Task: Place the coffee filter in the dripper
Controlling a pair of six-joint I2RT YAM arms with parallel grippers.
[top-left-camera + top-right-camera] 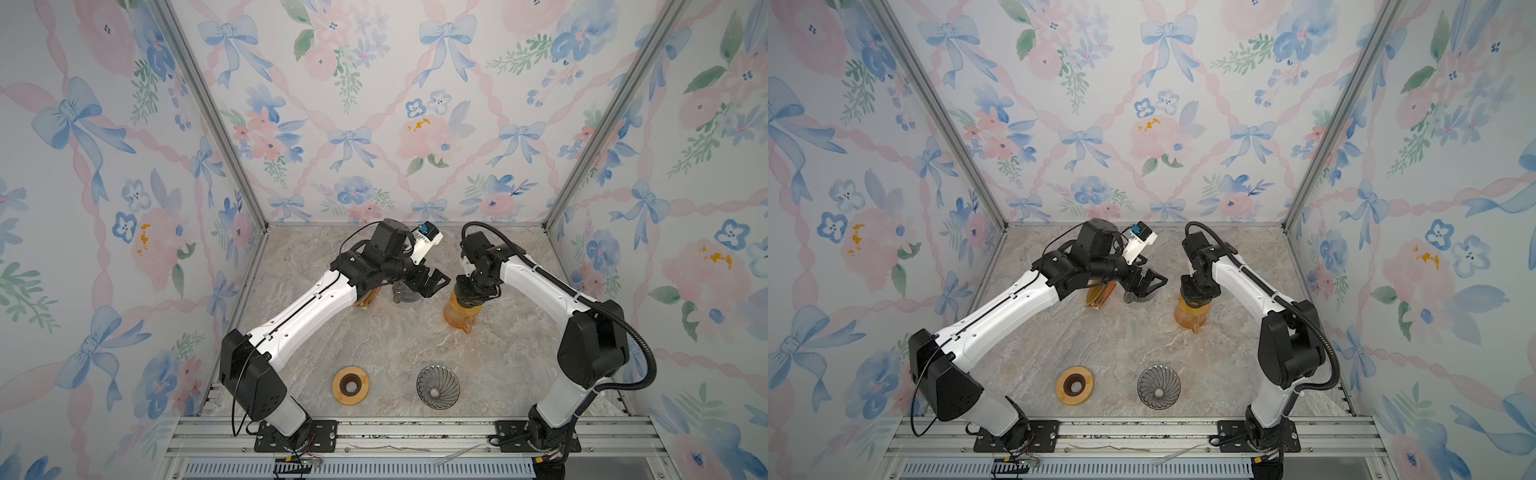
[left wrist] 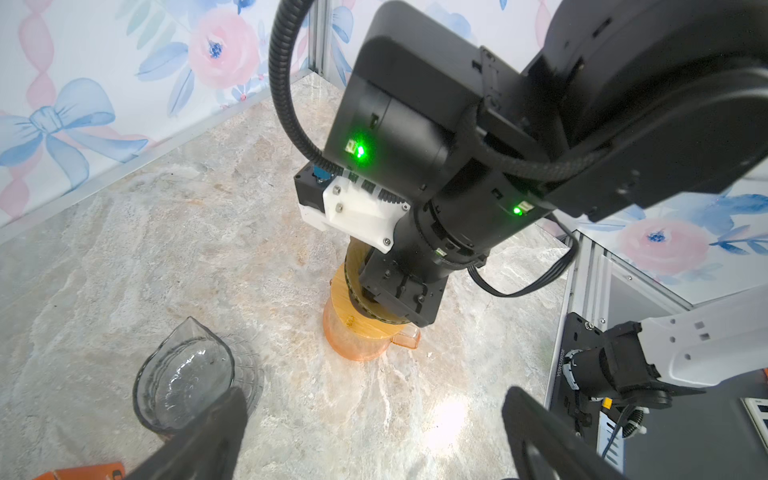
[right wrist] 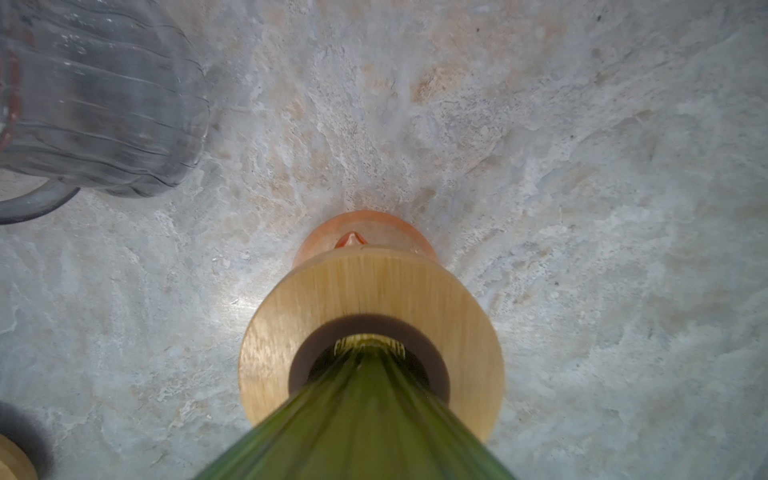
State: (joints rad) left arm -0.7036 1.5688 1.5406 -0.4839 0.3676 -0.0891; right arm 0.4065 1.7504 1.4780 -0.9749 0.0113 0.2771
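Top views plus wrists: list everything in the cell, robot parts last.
carafe: 1, translucent orange, back right of centre
ring on carafe: 1, light wood with a dark inner collar, on top of the carafe
green dripper: 1, green and ribbed, tip in the hole of the ring on carafe
loose ring: 1, light wood with a dark inner collar, front left
grey dripper: 1, smoky grey and ribbed, front, right of the loose ring
glass pitcher: 1, smoky clear, back centre
filter pack: 1, orange with brown filters, back, partly under the left arm
table: 1, marble pattern
walls: 3, floral print
left gripper: open, above the glass pitcher
right gripper: opening, letting go of the green dripper
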